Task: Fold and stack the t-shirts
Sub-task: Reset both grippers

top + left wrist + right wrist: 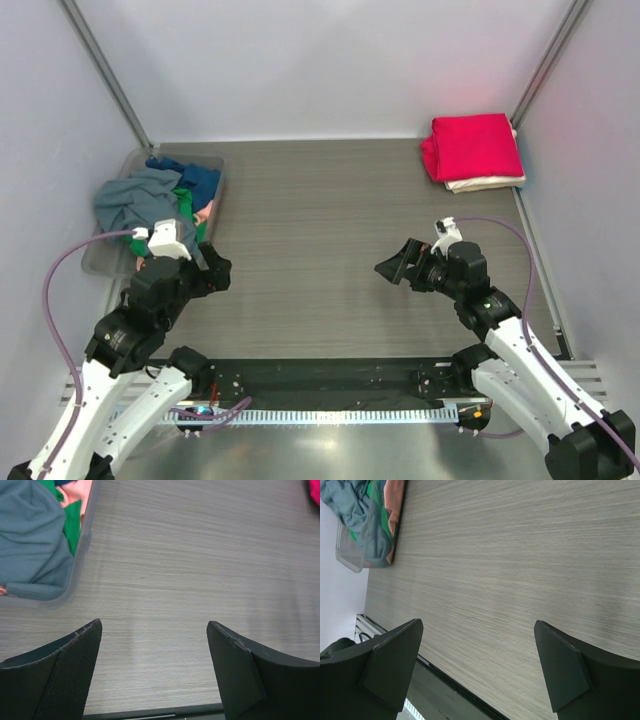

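A grey wood-grain table (320,200), closed in by pale walls, is seen from above. At the left of the frame a clear bin (98,262) is filled with unfolded shirts: a grey shirt (135,200) is heaped on top and draped over the rim, and a blue shirt (198,180), a green shirt (188,212) and a pink shirt (205,211) are bunched under and beside it. Just below the bin the left gripper (215,272) is held with its jaws apart and nothing between them; bare table and a corner of the bin are shown in its wrist view. Right of centre the right gripper (395,268) is likewise spread wide and empty over bare table. In the upper right corner a folded red shirt (470,145) is stacked on a folded cream shirt (487,184). Trouble is most likely to be caused by the tangle in the bin: if the grey shirt is pinched too deep, a second shirt could be dragged out with it, or the bin could be lifted or slid along. A snag on the rim is also possible. The stack lies close to the table's corner and could be skewed if the next shirt is set down carelessly.
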Robot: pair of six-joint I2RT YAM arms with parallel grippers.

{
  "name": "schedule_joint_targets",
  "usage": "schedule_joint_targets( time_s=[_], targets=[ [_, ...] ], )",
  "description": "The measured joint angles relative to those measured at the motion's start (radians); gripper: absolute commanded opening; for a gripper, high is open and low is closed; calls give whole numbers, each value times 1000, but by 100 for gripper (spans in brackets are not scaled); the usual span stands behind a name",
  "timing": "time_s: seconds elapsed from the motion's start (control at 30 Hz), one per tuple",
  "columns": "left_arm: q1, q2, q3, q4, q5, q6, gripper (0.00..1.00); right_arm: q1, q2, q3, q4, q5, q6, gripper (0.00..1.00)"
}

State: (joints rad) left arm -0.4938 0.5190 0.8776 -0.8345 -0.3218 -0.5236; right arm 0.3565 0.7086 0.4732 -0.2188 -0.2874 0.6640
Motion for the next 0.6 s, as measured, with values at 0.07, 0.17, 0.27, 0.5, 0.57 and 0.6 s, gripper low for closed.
schedule_joint_targets(
  time_s=[0.07,0.17,0.27,0.5,0.57,0.6],
  targets=[
    [0,-18,-3,1,-8,0,88,0,-9,-16,0,-5,1,100],
    [1,-33,-9,2,-20,0,89,0,1,-19,0,-10,-1,99],
    [1,-33,-11,3,-29,0,89,0,38,-19,1,-12,-9,100],
    [2,-30,-11,2,-51,-1,89,0,135,-15,5,-12,-32,100],
    [2,-26,-11,2,-56,-2,90,0,163,-9,11,-12,-35,100],
    [2,-24,-11,2,-60,-3,90,0,176,-6,17,-12,-37,100]
  ],
)
